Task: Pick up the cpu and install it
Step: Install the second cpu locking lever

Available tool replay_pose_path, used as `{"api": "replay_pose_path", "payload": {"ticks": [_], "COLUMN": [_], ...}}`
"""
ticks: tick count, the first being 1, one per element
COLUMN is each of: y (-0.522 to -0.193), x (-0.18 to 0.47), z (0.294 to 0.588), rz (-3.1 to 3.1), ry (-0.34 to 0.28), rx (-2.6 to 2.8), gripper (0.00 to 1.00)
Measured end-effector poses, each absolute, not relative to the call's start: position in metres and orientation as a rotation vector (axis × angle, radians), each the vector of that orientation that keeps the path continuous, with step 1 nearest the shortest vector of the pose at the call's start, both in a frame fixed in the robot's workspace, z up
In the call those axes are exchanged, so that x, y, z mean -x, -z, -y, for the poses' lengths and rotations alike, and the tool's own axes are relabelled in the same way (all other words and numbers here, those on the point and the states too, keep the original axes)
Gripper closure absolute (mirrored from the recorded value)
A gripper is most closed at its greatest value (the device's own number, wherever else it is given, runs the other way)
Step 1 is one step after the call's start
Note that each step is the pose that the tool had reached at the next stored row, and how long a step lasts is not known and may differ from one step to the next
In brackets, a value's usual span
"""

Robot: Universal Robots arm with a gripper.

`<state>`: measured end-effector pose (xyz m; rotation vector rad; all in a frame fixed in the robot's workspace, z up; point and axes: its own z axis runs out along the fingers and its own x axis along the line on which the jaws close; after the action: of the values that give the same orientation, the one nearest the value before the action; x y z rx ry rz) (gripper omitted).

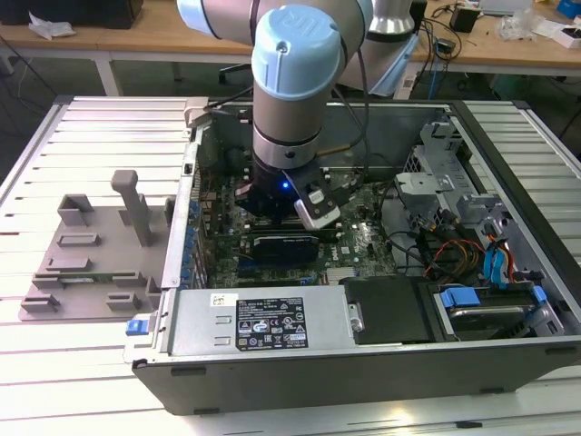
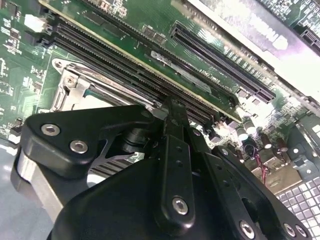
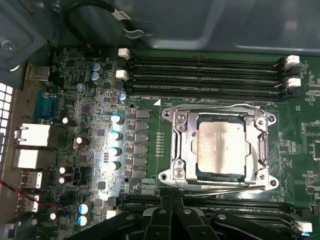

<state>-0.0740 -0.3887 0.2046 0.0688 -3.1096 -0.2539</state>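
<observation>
The cpu [image 3: 222, 150], a flat square chip with a silvery top, lies inside the metal socket frame [image 3: 176, 145] on the green motherboard [image 3: 90, 105]. My gripper [image 3: 172, 204] hovers just beside the socket, over the memory slots at its near side, apart from the chip. Its black fingers [image 2: 172, 120] are pressed together with nothing between them. In the exterior view the arm's wrist [image 1: 286, 182] reaches down into the open computer case [image 1: 508, 227], above the middle of the board.
A grey fixture tray [image 1: 91, 263] lies on the slatted table at the exterior view's left. The case holds a power supply [image 1: 272, 318], drive bays with cables [image 1: 472, 254], long memory slots [image 3: 200, 72] and capacitors [image 3: 116, 135] near the socket.
</observation>
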Motion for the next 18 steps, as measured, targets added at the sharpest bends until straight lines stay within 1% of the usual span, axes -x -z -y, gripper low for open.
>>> {"api": "replay_pose_path", "payload": {"ticks": [9,18], "y": [-0.200,-0.202], "x": [0.077,0.078], "z": [0.378,0.378], "rz": [3.110,3.112], "ry": [0.257,0.255], "rx": [-0.071,-0.071], "gripper": [0.89,0.89]}}
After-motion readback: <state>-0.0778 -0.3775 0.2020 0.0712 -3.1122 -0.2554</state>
